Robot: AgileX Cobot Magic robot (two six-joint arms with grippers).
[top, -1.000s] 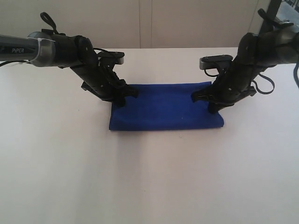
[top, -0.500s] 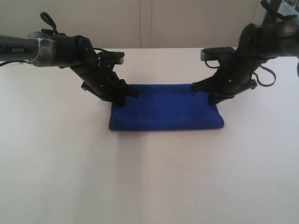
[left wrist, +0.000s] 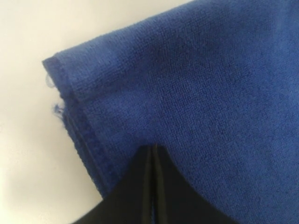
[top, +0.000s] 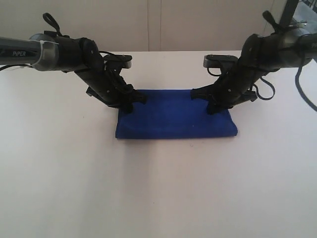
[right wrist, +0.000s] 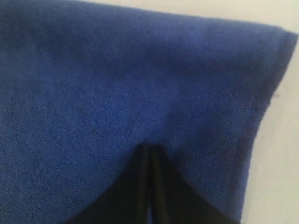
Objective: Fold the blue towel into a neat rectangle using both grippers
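Left arm (top: 64, 54) by blue towel (top: 173, 119) reads "PiPER" (top: 19, 53).

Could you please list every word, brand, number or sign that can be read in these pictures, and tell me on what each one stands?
"PiPER": white letters on the grey tube of the left arm, at the left edge of the exterior view.
No other text: the blue towel, the table and the right arm show none in any view.
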